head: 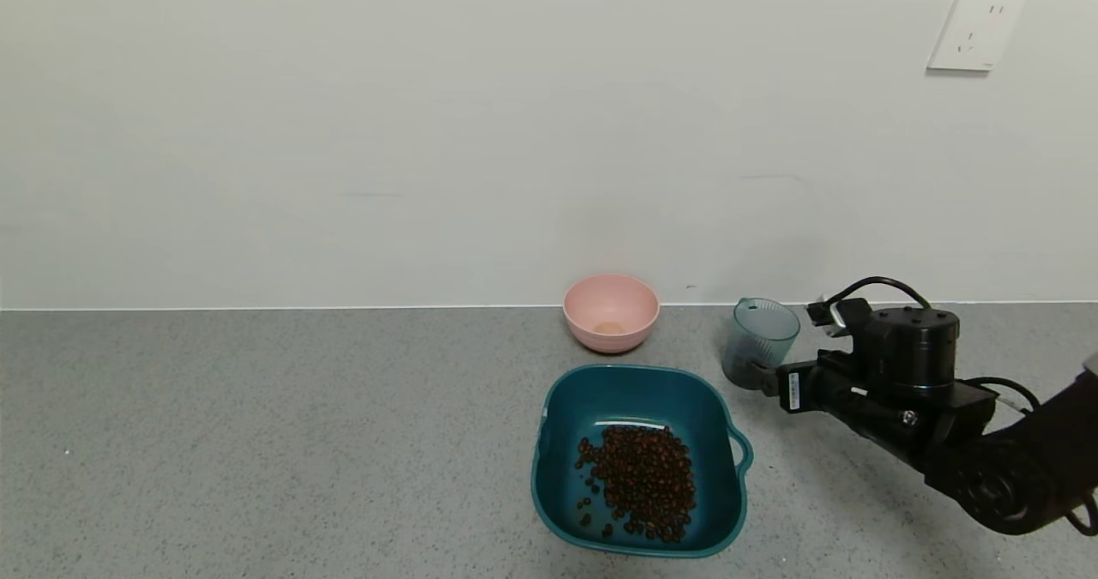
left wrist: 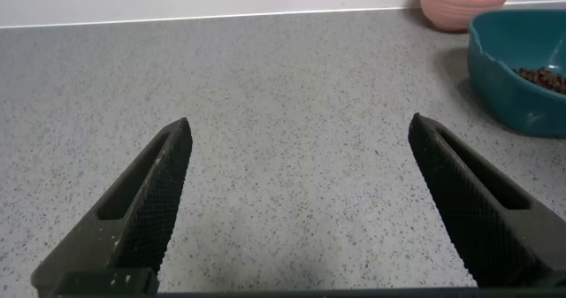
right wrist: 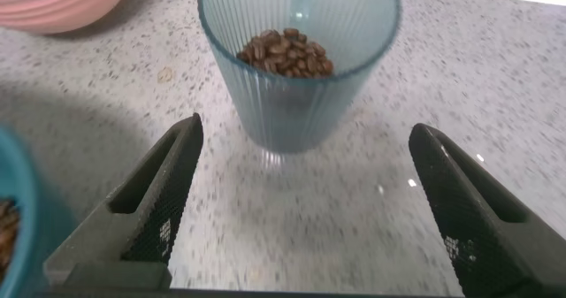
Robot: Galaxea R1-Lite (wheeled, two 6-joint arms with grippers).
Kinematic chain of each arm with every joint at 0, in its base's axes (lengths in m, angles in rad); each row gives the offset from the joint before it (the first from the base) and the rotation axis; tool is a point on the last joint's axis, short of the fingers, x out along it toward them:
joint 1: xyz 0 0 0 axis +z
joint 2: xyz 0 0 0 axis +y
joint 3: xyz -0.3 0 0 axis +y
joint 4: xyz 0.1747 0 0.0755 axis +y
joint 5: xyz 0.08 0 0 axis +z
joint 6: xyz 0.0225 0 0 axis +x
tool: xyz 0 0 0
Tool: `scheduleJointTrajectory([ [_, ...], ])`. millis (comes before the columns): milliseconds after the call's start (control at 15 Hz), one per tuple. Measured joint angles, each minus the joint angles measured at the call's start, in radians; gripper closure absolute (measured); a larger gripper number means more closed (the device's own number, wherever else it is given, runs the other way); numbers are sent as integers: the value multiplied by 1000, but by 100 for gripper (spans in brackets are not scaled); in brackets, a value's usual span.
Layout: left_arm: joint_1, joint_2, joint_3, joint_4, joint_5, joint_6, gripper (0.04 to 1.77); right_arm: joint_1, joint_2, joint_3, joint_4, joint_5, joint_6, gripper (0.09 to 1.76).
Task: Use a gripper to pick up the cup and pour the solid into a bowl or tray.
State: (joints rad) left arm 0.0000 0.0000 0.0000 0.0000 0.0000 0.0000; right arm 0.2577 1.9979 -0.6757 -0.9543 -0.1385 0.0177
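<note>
teal basin (head: 553,485), grey speckled countertop (head: 257,442), white wall (head: 429,133)

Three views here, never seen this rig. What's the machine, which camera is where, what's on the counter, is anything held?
It is a two-armed robot with a two-fingered gripper on each arm. The wide picture comes from its head, looking down at a grey counter. The other two come from cameras on the wrists, looking out between each gripper's black fingers.

On the counter: a teal basin holding brown beans, a pink bowl by the wall, and a ribbed translucent cup with some beans in it.

The right gripper is open, with the cup just ahead of its fingers, not gripped. The left gripper is open over bare counter. Nothing is held.
</note>
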Motion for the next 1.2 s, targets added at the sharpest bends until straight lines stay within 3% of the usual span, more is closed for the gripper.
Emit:
scheduleJointTrajectory([
  [467, 0, 0, 0, 0, 0, 0, 5, 9, -308, 55, 305, 20, 7, 15],
  [1200, 0, 0, 0, 0, 0, 0, 5, 15, -1053, 78, 983, -5, 0, 15],
])
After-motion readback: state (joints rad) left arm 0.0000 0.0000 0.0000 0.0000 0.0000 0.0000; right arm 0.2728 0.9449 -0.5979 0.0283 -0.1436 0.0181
